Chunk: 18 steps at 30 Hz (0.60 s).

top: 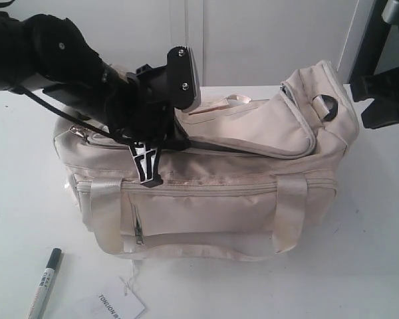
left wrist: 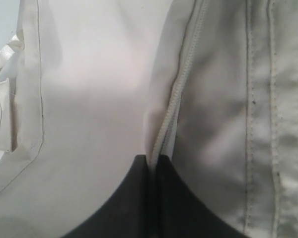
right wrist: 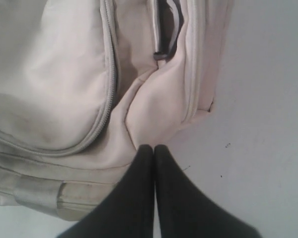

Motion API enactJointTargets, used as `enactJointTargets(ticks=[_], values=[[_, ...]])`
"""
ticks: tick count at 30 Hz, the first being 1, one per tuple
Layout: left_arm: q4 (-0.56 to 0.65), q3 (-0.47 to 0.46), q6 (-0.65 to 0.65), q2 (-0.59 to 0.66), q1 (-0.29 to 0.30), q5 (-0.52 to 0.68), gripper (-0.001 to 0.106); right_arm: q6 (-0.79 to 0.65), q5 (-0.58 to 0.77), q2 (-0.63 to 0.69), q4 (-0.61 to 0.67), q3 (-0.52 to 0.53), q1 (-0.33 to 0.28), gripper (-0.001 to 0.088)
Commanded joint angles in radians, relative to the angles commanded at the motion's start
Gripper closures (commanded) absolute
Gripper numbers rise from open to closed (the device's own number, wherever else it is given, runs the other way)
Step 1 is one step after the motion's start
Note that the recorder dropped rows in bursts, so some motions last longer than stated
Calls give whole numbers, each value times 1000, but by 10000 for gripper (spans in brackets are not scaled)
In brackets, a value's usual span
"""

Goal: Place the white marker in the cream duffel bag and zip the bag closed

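Exterior view: shows the bag (top: 206,199) lying lengthwise in the middle of the bench (top: 359,266), its top flap lifted at the right end over a dark gap; shows the marker (top: 45,282) flat on the bench at the near left, outside the bag and apart from it, dark cap toward the bag; places a paper tag (top: 120,306) just right of the marker; has the left claw (top: 146,169) down on the bag's top near its left end; sets the right arm (top: 386,80) high at the right edge, beyond the bag's end.

Left wrist view: fills almost wholly with cream bag (left wrist: 89,99) fabric; shows the left claw (left wrist: 153,157) closed, dark fingers pressed together, the zip (left wrist: 181,84) running straight into the seam between them, so pinched there.

Right wrist view: shows the right claw (right wrist: 153,148) closed, fingers flat against each other, gripping nothing; puts its tips at the edge of the bag (right wrist: 49,74), where fabric meets bare bench (right wrist: 268,124); cannot tell whether touching.
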Motion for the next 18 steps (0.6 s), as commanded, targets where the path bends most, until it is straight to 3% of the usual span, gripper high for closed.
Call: enactJointTargets(ticks=[8, 18], values=[[-49, 0, -91, 0, 0, 0, 1053, 0, 0, 0, 0, 0, 0, 868], [-325, -2, -139, -2, 10, 17, 1053, 0, 0, 0, 0, 0, 0, 868]])
